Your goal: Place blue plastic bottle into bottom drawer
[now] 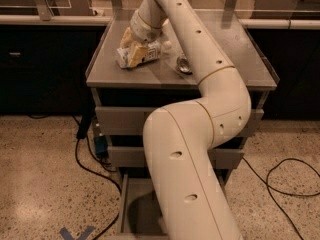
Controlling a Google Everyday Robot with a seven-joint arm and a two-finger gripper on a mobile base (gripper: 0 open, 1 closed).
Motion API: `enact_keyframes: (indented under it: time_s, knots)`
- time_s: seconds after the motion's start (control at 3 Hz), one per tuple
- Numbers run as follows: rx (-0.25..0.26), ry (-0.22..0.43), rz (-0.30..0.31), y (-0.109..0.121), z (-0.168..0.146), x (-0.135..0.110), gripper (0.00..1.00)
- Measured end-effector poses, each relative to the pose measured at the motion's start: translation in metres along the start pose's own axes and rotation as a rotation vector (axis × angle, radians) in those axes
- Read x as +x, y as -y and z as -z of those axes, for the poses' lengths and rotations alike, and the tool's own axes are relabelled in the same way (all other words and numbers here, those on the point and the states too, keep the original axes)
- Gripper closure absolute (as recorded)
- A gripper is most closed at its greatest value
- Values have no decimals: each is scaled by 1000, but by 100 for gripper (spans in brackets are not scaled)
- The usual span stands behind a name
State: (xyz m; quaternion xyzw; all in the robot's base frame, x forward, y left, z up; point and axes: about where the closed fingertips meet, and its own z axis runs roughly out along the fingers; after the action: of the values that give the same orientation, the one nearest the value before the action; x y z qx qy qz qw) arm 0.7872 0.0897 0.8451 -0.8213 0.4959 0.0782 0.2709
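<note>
Now yellowish hand (133,54) over lying blue plastic bottle (154,50) on flat grey cabinet top (230,59); grip unclear.

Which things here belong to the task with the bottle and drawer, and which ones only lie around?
Belong to the job: blue plastic bottle, lying on the cabinet top; bottom drawer, pulled open; end effector, at the bottle.
Just lying about: metal can; floor cables; blue tape cross.

Warm light; sheen on cabinet top (240,59) under gripper (134,49); bottom drawer (136,206) shadowed.
</note>
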Motion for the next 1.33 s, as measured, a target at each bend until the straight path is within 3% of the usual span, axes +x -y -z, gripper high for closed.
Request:
enact_keyframes:
  time_s: [0.33,1.0,1.33]
  knots:
    - [0,0,0,0,0,0,100]
    - [10,25,20,4,-5,-5,100]
    - [35,75,83,1,28,-22,100]
